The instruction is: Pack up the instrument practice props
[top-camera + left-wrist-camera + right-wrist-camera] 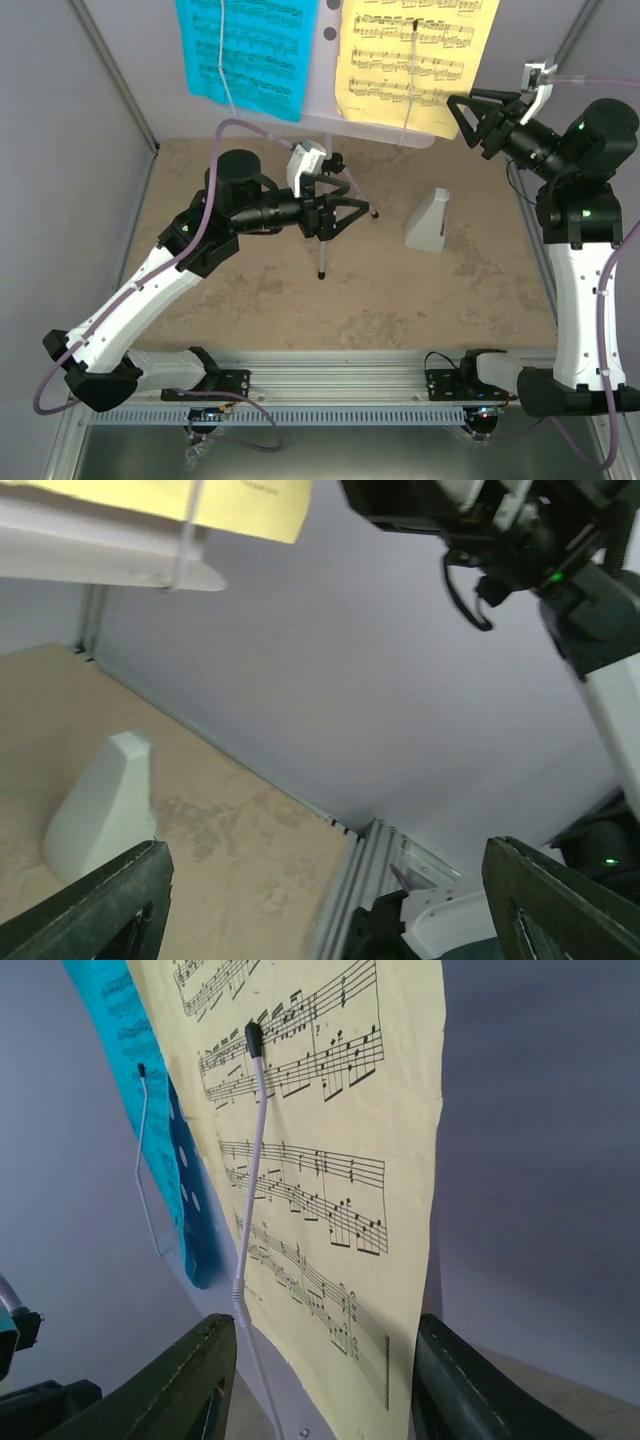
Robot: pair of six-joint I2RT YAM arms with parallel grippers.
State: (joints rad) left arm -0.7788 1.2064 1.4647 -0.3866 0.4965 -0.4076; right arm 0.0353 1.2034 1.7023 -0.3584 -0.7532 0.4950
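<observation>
The white music stand (322, 90) rises at the back of the table on its thin tripod (322, 255). It carries a cyan music sheet (240, 50) on the left and a yellow music sheet (415, 55) on the right, each pinned by a white wire arm (250, 1160). My right gripper (463, 120) is open around the yellow sheet's (330, 1130) lower right corner, one finger on each side (322, 1330). My left gripper (368, 208) hovers open beside the tripod with nothing between its fingers (325, 855). The grey pyramid metronome (428, 222) stands on the table to its right (100, 805).
Grey enclosure walls close in the tan table (300, 300) at the back and on both sides. An aluminium rail (330, 385) with both arm bases runs along the near edge. Purple cables loop off the arms.
</observation>
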